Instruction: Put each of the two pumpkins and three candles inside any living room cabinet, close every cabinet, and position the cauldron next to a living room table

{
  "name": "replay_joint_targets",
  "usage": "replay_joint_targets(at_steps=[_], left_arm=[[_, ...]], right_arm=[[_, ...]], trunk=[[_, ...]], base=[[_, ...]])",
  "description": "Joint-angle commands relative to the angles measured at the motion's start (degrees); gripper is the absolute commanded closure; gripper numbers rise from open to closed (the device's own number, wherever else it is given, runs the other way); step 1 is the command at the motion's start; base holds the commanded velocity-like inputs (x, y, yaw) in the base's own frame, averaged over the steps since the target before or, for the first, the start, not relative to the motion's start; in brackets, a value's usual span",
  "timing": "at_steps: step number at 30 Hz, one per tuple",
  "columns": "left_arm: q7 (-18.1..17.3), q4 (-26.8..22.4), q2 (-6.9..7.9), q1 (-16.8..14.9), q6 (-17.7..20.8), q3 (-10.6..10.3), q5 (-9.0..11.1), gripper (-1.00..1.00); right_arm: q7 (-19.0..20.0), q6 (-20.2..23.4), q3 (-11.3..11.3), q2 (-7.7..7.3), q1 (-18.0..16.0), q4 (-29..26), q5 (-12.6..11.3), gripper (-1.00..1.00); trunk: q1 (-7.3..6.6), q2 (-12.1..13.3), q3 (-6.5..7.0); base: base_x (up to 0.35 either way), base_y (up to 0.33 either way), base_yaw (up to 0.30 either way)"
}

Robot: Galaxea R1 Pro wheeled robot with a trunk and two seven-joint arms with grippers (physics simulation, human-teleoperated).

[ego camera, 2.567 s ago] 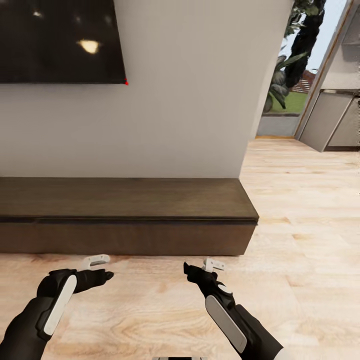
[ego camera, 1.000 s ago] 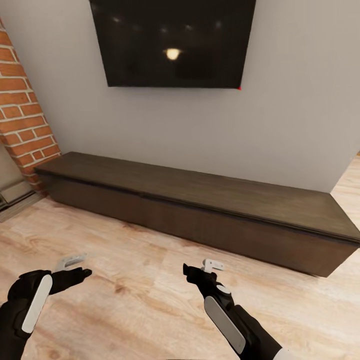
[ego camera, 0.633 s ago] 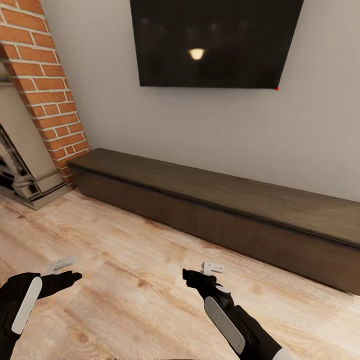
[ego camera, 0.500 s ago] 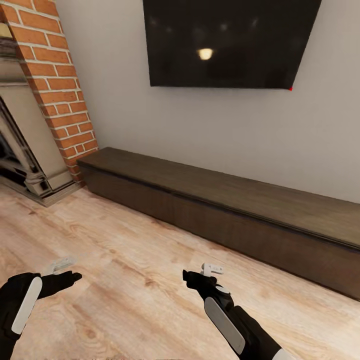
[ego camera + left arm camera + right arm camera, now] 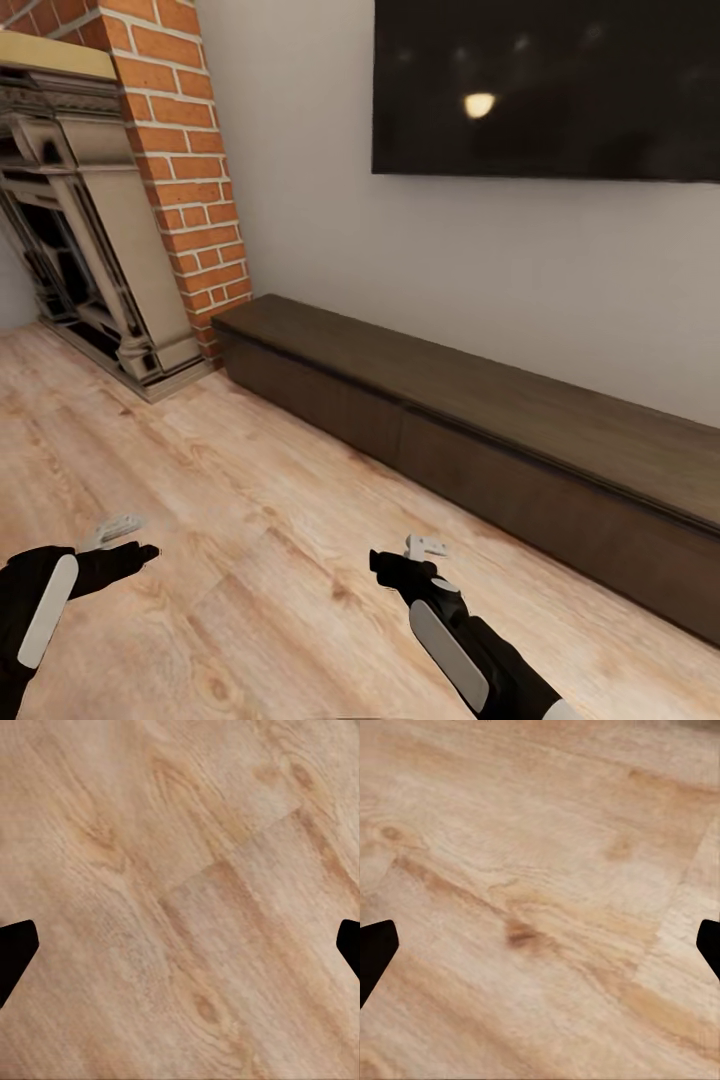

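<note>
The cabinet (image 5: 500, 415), a long low dark-brown console, runs along the white wall from the brick column off to the right, its drawer fronts shut and its top bare. My left gripper (image 5: 146, 551) hovers open over the wood floor at the lower left, with nothing between its fingers (image 5: 13, 952). My right gripper (image 5: 380, 562) is also open and empty above the floor, a short way in front of the cabinet; its fingertips (image 5: 375, 949) stand wide apart over bare planks. Pumpkins, candles, cauldron and table are out of view.
A dark TV (image 5: 560, 90) hangs on the wall above the cabinet. A red brick column (image 5: 190, 170) and a stone fireplace (image 5: 90, 240) stand at the left. Pale wood floor (image 5: 260, 500) spreads between me and the cabinet.
The camera has swung left: the cabinet and TV slid right in the picture and the brick column and fireplace came into view. Both grippers stay open, held low.
</note>
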Motion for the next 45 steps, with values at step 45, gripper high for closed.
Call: replay_joint_targets(at_steps=[45], left_arm=[[0.18,0.05,-0.05,-0.03,0.31,1.27,0.56,-1.0]], right_arm=[[0.56,-0.43,0.36,-0.23,-0.06,-1.21,1.4,-1.0]], trunk=[[0.02,-0.02,-0.05]], base=[[0.27,0.171,0.216]])
